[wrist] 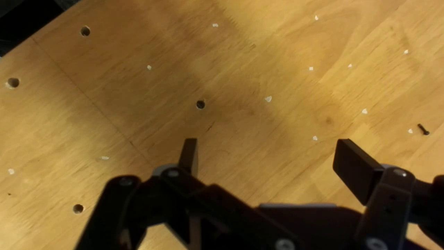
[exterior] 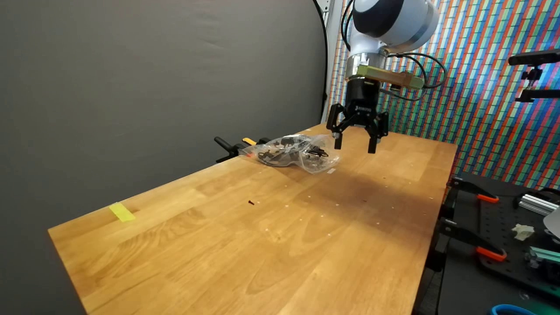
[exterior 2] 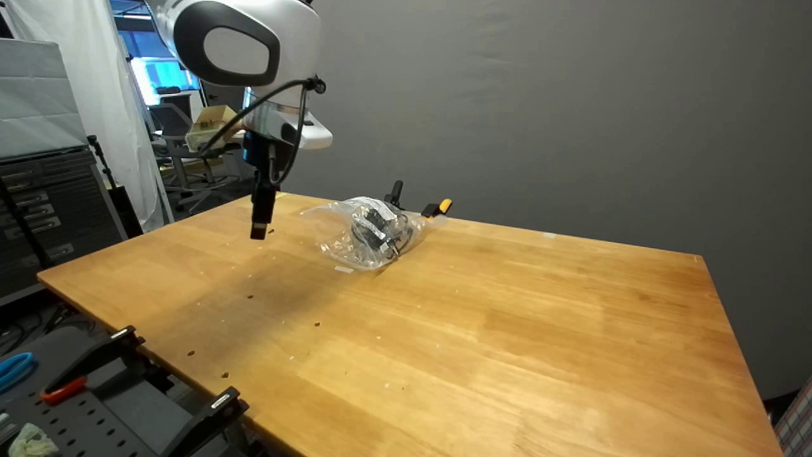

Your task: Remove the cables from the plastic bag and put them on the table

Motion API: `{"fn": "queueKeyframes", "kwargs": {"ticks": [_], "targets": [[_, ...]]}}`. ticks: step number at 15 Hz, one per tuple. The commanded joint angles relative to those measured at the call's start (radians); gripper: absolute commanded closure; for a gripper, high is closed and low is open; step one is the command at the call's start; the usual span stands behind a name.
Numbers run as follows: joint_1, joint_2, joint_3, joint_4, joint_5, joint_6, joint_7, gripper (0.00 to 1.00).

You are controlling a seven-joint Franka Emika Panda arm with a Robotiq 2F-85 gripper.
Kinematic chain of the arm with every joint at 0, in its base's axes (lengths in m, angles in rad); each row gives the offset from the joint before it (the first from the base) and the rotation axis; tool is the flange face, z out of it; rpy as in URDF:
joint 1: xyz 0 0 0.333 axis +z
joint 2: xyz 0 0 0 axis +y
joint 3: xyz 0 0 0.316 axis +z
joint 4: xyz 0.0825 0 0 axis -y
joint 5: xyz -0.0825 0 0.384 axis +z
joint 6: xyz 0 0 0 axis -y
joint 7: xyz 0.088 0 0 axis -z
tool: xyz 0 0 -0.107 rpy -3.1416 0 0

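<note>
While the cables (exterior 2: 379, 222) are enclosed in the plastic bag (exterior: 298, 156), which is laid near an edge of the table (exterior: 262, 258), nothing is held by the gripper (exterior: 355, 145), its jaws parted, so no removal is judged done, with unpacking and placing both left.

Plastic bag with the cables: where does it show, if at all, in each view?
In an exterior view: bag near centre, left of the gripper.
In an exterior view: bag near centre, right of the gripper.
Wrist view: bag not in it.
Shared by all three: the gripper.
</note>
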Motion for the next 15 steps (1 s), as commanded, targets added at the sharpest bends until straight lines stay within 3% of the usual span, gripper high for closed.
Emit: {"fn": "queueKeyframes", "kwargs": {"ticks": [1,8,15], "targets": [[-0.009,0.093,-0.008,0.041,0.015,0.094,0.042,0.0],[-0.028,0.213,-0.005,0.079,0.094,0.286,0.095,0.0],[-0.024,0.229,0.008,0.082,0.216,0.488,0.095,0.0]]}}
